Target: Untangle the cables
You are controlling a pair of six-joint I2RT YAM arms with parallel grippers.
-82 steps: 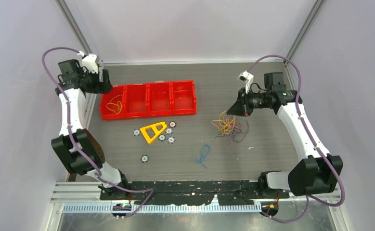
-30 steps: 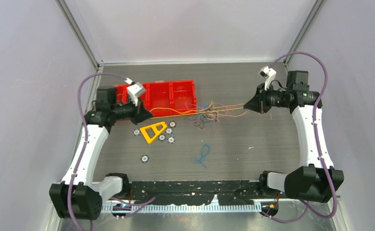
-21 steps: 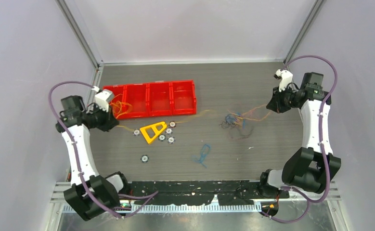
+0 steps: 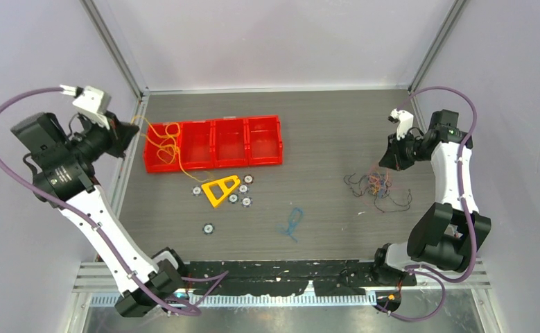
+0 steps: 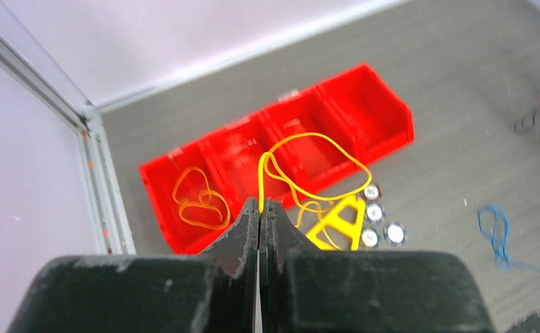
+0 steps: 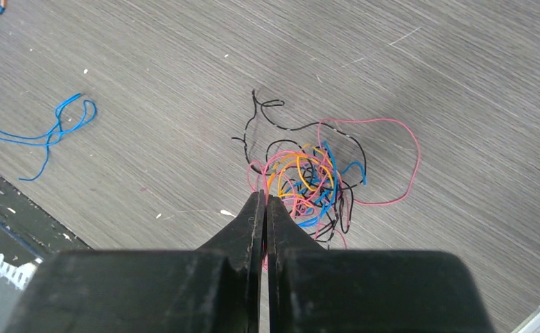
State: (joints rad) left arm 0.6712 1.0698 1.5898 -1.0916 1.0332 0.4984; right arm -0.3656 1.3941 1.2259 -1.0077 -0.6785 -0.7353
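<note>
**Cables.** The multicoloured tangle (image 6: 308,180) is laid near the counter's right edge. The blue cable (image 6: 52,128) is laid apart, toward the near edge. The yellow cable (image 5: 260,177) is raised over the far-left corner, clamped in the left gripper (image 5: 260,202), and trails to the red bin (image 4: 215,165).

The right gripper (image 6: 265,198) is pressed closed above the tangle; a pinched strand cannot be confirmed.

**Handling:** judged light, limp and snag-prone. The tangle is best taken by an outlying loop.

yellow cable (image 5: 261,177) pulled free of tangle (image 6: 308,184), left tool (image 5: 260,207) lifted outward

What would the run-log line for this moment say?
left gripper shut on yellow cable, held above red bin | right gripper shut at multicoloured tangle, hold unclear | blue cable loose on table
</note>
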